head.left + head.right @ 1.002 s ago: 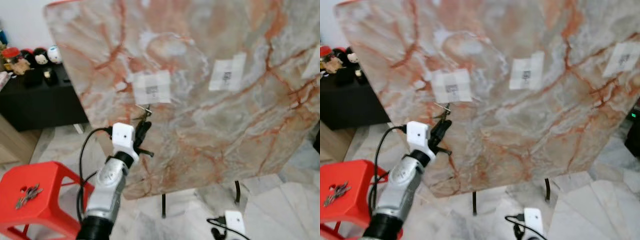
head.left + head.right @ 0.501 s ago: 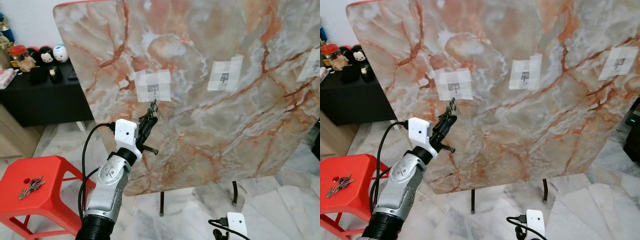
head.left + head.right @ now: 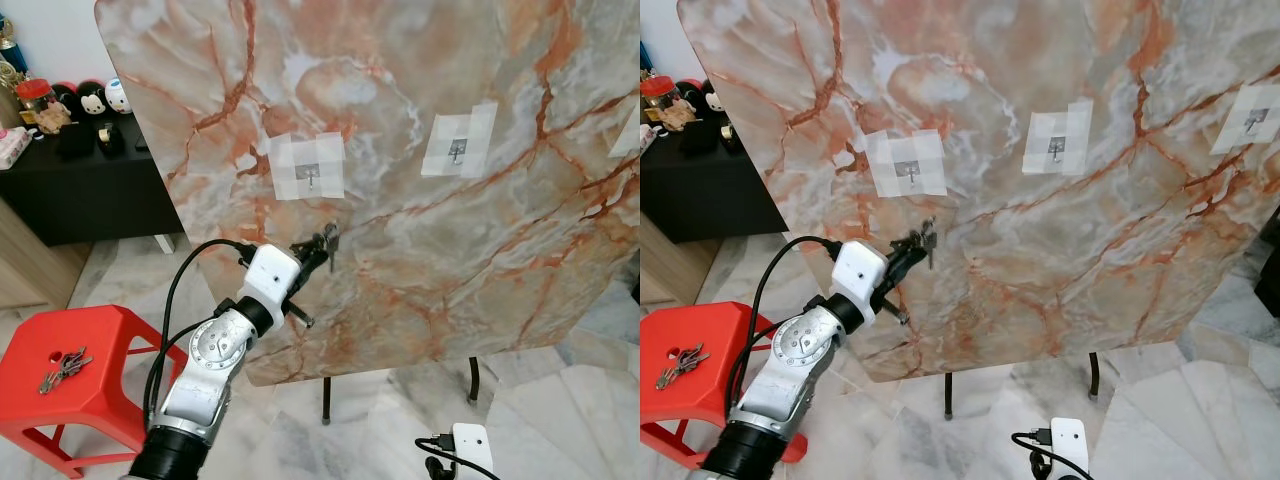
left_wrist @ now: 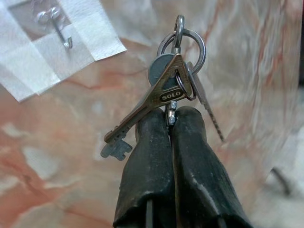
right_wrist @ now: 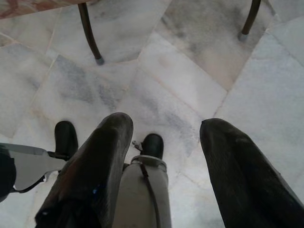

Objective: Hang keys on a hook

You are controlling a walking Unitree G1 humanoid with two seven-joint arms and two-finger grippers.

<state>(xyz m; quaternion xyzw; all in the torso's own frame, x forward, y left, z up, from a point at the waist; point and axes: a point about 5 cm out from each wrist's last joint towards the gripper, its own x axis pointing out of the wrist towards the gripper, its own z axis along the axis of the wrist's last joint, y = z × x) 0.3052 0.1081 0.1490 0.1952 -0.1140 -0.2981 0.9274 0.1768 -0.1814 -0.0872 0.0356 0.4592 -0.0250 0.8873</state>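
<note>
The left hand (image 4: 170, 116) has its two black fingers (image 4: 152, 156) pressed together on a bunch of keys (image 4: 164, 95), pinching it at a small metal link under the ring. In the left wrist view the ring (image 4: 183, 45) stands straight out past the fingertips, in line with the fingers. A brass key stamped SOLO (image 4: 152, 107) slants back from the ring toward the lower left of that frame, its bit lowest and its long axis diagonal. A thinner silver key (image 4: 206, 111) slants the other way, toward the lower right.

In the left eye view the keys sit near the middle of the frame, close in front of the marble slab (image 3: 480, 250), below and slightly right of the nearest hook (image 3: 312, 176). That hook is a small metal one on a patch of white tape (image 3: 305, 166); in the wrist view it is in the upper left corner, well apart from the ring. A second taped hook (image 3: 457, 150) is further right on the slab.

The left arm (image 3: 215, 365) rises from the bottom left of the frame, bent at the wrist so the fingers point up and to the right at the slab.

The right hand (image 5: 164, 137) hangs low over the marble floor (image 5: 190, 71) with its fingers spread and holding nothing.

At lower left, a red stool (image 3: 60, 390) carries another bunch of keys (image 3: 62, 369).
</note>
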